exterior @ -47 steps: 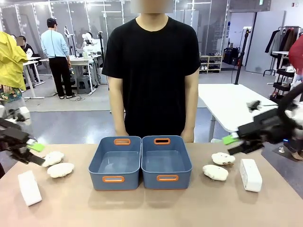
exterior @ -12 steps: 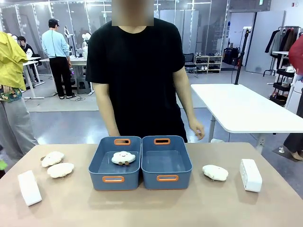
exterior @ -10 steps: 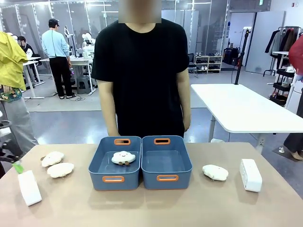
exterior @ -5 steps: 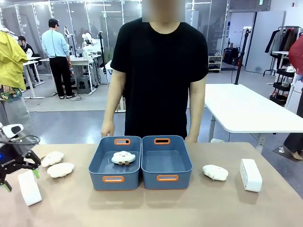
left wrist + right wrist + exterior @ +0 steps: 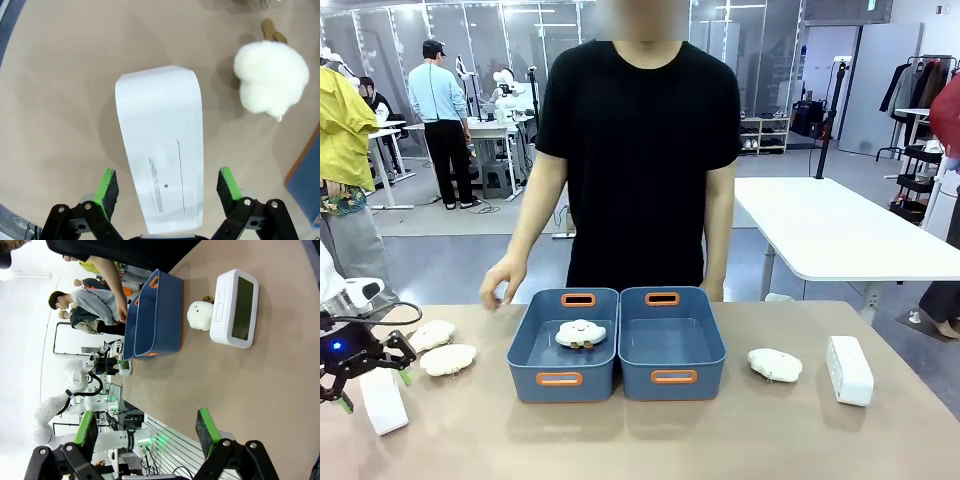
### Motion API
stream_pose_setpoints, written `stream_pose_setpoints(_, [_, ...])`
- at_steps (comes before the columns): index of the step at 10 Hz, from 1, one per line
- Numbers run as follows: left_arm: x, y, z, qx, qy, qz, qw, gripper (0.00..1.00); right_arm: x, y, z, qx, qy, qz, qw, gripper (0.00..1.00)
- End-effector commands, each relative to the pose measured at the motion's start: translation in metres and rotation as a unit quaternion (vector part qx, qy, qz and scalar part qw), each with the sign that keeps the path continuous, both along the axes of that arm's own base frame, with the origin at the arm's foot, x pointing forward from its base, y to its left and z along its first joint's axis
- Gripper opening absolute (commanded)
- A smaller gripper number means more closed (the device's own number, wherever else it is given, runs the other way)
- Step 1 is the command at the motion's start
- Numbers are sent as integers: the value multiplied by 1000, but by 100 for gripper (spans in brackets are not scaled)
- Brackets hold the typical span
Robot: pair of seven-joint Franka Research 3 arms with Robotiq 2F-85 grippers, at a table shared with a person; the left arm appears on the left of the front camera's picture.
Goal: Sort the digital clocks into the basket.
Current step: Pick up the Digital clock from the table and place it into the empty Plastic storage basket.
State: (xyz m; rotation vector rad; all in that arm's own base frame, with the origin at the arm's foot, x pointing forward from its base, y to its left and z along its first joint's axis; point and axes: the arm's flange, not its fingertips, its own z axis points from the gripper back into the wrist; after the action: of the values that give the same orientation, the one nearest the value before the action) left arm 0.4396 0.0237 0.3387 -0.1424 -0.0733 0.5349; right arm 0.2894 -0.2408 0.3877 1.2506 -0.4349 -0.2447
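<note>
Well left of the empty blue-grey plastic basket (image 5: 705, 380), a white round-cornered plastic digital clock (image 5: 160, 145) on the worktop (image 5: 60, 100) is straddled by the left claw (image 5: 166, 186), its green pads (image 5: 107, 187) held apart just clear of both long sides, presumably for a grip across the width.

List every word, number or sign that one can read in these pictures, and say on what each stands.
No text can be read with certainty.
Label on the left digital clock: one line of small grey print, too blurred to read.
Display of the right digital clock: dark, no digits.
Baskets: no print seen.
</note>
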Motion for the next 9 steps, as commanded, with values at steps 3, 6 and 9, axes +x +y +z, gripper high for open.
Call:
stream_pose_setpoints(3, [7, 1, -25, 40, 0, 21, 999, 11, 0, -1, 1, -2, -1, 3, 1000, 100])
stream_pose_setpoints(6, [6, 5, -27, 43, -3, 23, 999, 0, 0, -1, 1, -2, -1, 3, 1000, 100])
stream_pose_setpoints(9, [6, 4, -22, 29, 3, 12, 999, 3, 0, -1, 1, -2, -1, 3, 1000, 100])
